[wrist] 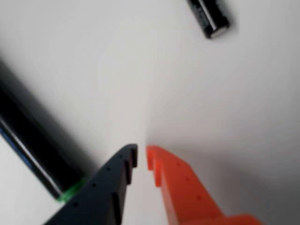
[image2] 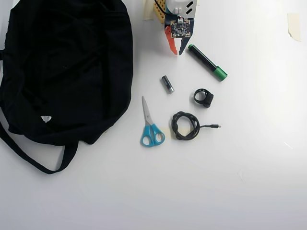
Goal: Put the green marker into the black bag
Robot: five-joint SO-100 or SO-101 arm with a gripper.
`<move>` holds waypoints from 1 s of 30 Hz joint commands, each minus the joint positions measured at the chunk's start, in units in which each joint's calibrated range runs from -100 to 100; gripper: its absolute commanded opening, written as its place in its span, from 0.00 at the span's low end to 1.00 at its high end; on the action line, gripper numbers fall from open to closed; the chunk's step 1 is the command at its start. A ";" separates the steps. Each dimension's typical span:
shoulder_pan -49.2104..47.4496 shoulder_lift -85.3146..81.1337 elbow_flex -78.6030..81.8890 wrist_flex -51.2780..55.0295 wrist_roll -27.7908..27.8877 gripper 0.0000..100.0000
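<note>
My gripper (image2: 177, 51) hangs low over the white table (image2: 249, 172) near its far edge in the overhead view, fingers parted a little with only bare surface between them; I pinch nothing. In the wrist view the same gap shows between my dark finger (wrist: 110, 187) and my orange finger (wrist: 180, 187).

The green marker (image2: 207, 62) lies just beside my dark finger, on the right in the overhead view, slanting away with its green cap end farthest from me. Whether finger and barrel touch I cannot tell. The black bag (image2: 67, 67) fills the left side of the overhead view, well apart from the marker, with my arm between them and a strip of open table along the bag's right edge.

Ahead of my fingertips is free surface up to the battery (image2: 167, 83). Beyond it lie the blue-handled scissors (image2: 150, 125), a coiled black cable (image2: 186, 125) and a small black ring-shaped piece (image2: 204, 97). The right and near parts of the table are open.

The wrist view shows only the marker's barrel (wrist: 33, 140) close at the left, blurred, and the battery (wrist: 209, 18) at the top edge. Bag, scissors and cable appear only from overhead.
</note>
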 commanded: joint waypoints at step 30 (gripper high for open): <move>-1.35 73.78 -67.60 -59.87 0.62 0.02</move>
